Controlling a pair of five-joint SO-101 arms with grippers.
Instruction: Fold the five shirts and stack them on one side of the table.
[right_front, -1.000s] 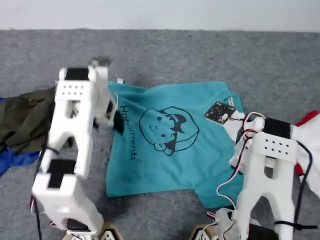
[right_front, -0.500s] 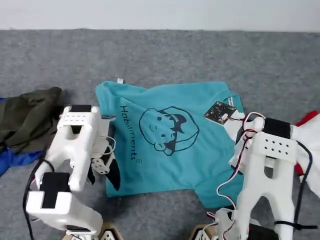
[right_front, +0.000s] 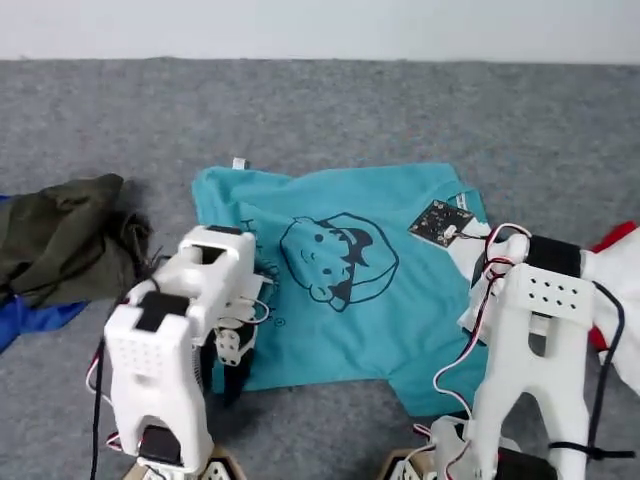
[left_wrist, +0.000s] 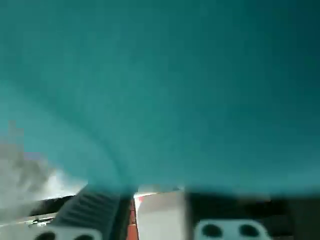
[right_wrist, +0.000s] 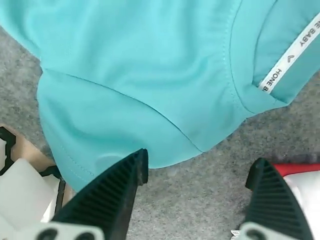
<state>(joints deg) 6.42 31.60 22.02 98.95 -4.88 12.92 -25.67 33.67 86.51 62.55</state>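
- The right gripper stands wide apart with nothing between its two black fingers. It hangs just above the table, at the right edge of the teal shirt.
- The left gripper sits low at the near-left edge of the same shirt. It is partly open and closing, but whether it has hold of the cloth cannot be told. Its wrist view is pressed so close that the teal fabric is a blur.
- The teal shirt lies spread flat in the middle of the grey table, front side up, with its collar toward the right arm.
- A dark line-drawn cartoon face sits on the chest, and a line of lettering beside it is partly hidden under the left arm.
- A white neck label with dark lettering runs along the inside of the collar, and a small white tag sticks out at the far-left corner of the shirt.
- An olive shirt lies crumpled at the left edge of the table, over a blue garment that is cut off by the frame.
- A red and white cloth lies at the right edge, mostly hidden behind the right arm.
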